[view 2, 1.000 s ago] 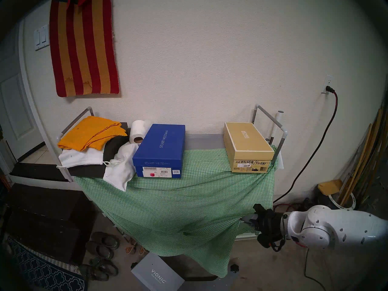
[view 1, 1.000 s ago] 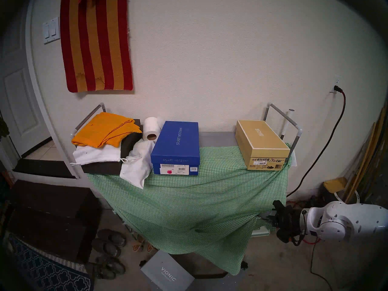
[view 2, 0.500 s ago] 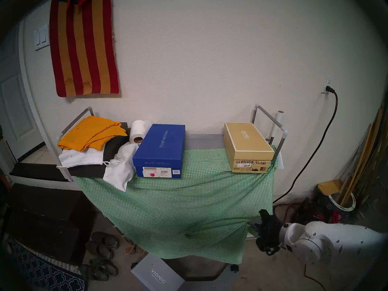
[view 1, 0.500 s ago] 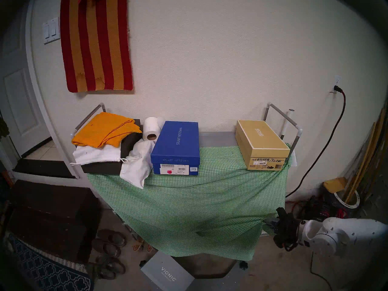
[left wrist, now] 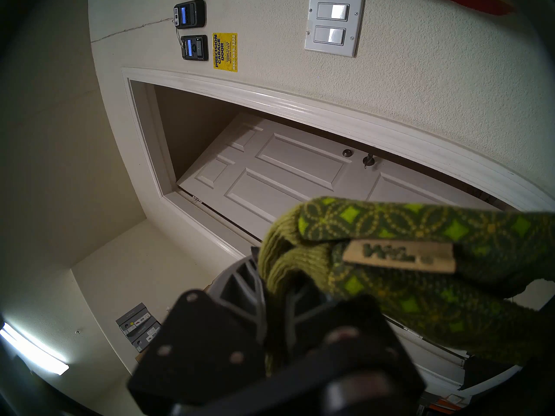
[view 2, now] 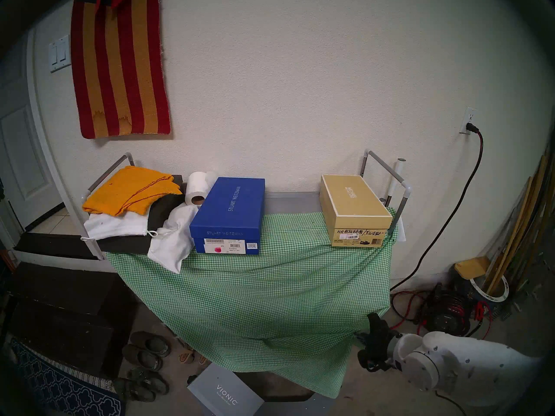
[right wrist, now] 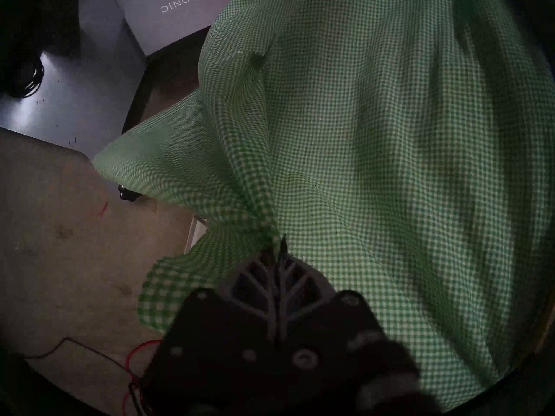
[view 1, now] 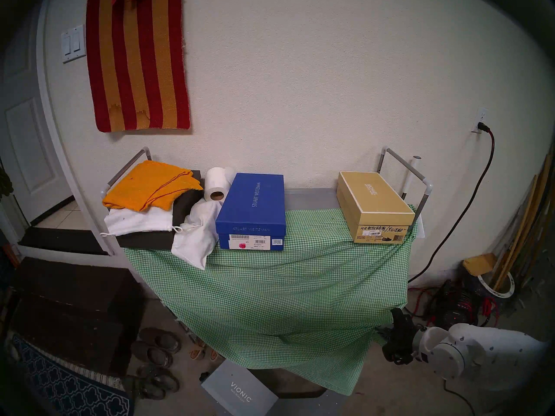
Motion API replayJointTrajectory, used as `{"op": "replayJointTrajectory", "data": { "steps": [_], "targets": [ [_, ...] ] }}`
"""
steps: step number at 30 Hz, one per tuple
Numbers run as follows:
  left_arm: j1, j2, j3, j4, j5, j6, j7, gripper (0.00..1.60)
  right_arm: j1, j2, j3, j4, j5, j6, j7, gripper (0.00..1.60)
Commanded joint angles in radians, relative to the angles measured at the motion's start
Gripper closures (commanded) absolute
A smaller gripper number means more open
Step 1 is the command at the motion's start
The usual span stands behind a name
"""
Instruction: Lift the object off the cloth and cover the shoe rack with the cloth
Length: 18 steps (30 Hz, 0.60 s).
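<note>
The green-and-white check cloth (view 1: 270,286) hangs from the top tier of the grey tube shoe rack (view 1: 402,166) down its front, its top edge pinned under two boxes. It also shows in the head right view (view 2: 255,286). My right gripper (view 1: 387,331) is low at the rack's right side, shut on a bunched fold of the cloth's right edge; the right wrist view (right wrist: 277,247) shows this too. My left gripper (left wrist: 276,289) is out of the head views, shut on the olive-green patterned gloves (left wrist: 420,271) near a white door.
On the rack's top stand a blue shoe box (view 1: 252,211), a tan shoe box (view 1: 372,208), orange folded fabric (view 1: 150,187), white bags and a paper roll. On the floor lie a grey VIONIC box (view 1: 237,391), shoes (view 1: 156,349), a dark chest (view 1: 69,310) and cables (view 1: 456,307).
My right arm has sunk lower, still shut on the cloth's right edge. The cloth's lower right part has swung right and now hangs lower.
</note>
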Motion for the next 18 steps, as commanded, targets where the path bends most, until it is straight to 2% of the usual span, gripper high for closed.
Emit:
{"op": "replayJointTrajectory", "data": {
  "steps": [1,3,9,12,18],
  "targets": [
    [0.000,0.000,-0.004,-0.002,0.001,0.000,0.001,1.60,0.039,-0.022,-0.010,0.004,0.005,-0.036,0.028,1.60],
    [-0.001,0.000,-0.004,-0.002,0.002,0.000,0.000,1.60,0.074,-0.017,-0.032,0.016,0.016,-0.092,0.101,1.60],
    [-0.003,-0.001,-0.004,-0.002,0.004,0.000,-0.001,1.60,0.123,-0.072,-0.067,0.066,-0.017,-0.094,0.161,1.60],
    [-0.005,-0.001,-0.004,-0.002,0.005,-0.001,-0.002,1.60,0.163,-0.121,-0.103,0.124,-0.062,-0.092,0.203,1.60],
    [-0.007,-0.002,-0.004,-0.002,0.007,-0.001,-0.003,1.60,0.187,-0.151,-0.121,0.159,-0.084,-0.076,0.249,1.60]
  ]
}}
